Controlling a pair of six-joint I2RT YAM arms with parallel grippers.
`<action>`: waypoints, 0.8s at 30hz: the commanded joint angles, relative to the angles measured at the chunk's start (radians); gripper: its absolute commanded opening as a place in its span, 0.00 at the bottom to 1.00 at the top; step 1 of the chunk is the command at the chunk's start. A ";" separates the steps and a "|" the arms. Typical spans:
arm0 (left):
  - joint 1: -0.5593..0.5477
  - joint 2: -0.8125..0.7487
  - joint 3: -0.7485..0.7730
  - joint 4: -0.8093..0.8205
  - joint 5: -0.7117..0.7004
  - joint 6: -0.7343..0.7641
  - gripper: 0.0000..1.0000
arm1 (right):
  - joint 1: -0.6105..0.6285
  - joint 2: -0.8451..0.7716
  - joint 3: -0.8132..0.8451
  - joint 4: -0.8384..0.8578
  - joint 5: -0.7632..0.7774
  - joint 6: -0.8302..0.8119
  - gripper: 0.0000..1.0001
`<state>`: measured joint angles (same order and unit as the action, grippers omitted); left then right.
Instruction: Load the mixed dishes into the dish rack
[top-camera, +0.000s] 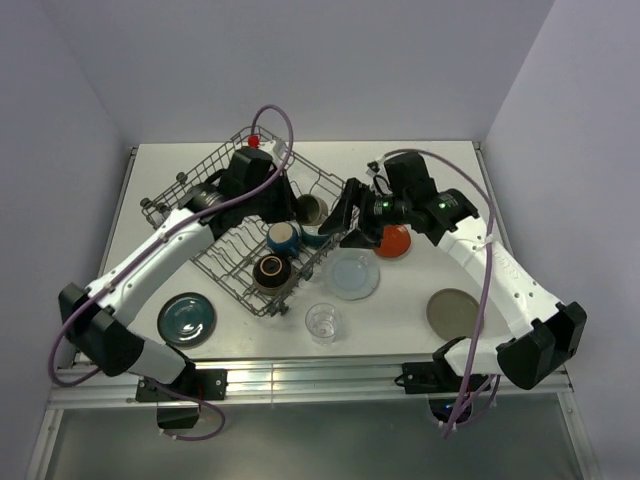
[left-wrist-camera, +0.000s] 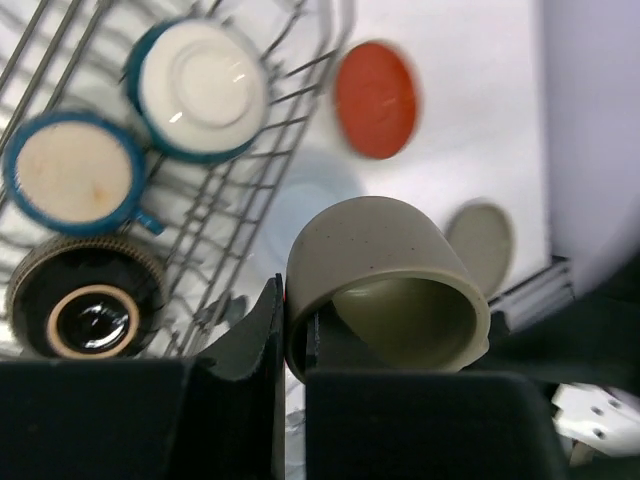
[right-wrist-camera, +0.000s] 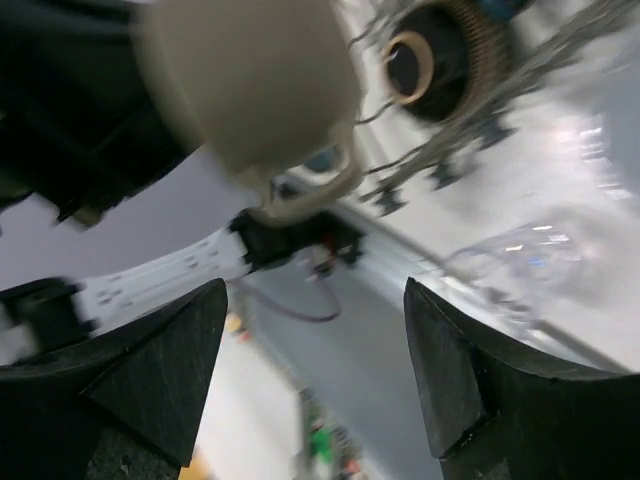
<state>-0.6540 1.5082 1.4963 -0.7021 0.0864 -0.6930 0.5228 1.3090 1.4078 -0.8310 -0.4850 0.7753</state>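
The dish rack (top-camera: 215, 190) is a grey wire basket at the table's centre-left. My left gripper (top-camera: 297, 205) is shut on the wall of a beige cup (left-wrist-camera: 385, 290) and holds it over the rack's right edge. The cup also shows in the right wrist view (right-wrist-camera: 255, 75), handle down. My right gripper (top-camera: 348, 218) is open and empty just right of that cup. In the rack lie two blue cups (left-wrist-camera: 198, 90) (left-wrist-camera: 72, 172), bottoms up, and a dark bowl (top-camera: 271, 271). On the table are a red-orange plate (top-camera: 393, 241), a pale blue plate (top-camera: 352, 274), a beige plate (top-camera: 452, 312), a teal plate (top-camera: 186, 317) and a clear glass (top-camera: 321, 322).
The rack's wire rim (left-wrist-camera: 320, 60) runs under the held cup. Grey walls close in the table on three sides. A metal rail (top-camera: 300, 375) runs along the near edge between the arm bases.
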 joint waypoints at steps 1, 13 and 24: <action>0.002 -0.126 -0.056 0.277 0.102 0.012 0.00 | -0.036 -0.042 -0.119 0.376 -0.356 0.212 0.78; 0.010 -0.244 -0.143 0.391 0.134 0.026 0.00 | -0.084 -0.051 -0.437 1.426 -0.518 1.025 0.70; 0.088 -0.342 -0.245 0.509 0.252 -0.023 0.00 | -0.110 -0.028 -0.540 1.708 -0.478 1.257 0.59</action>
<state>-0.5903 1.2057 1.2675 -0.3027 0.2665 -0.6998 0.4198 1.2804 0.8818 0.6922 -0.9699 1.9141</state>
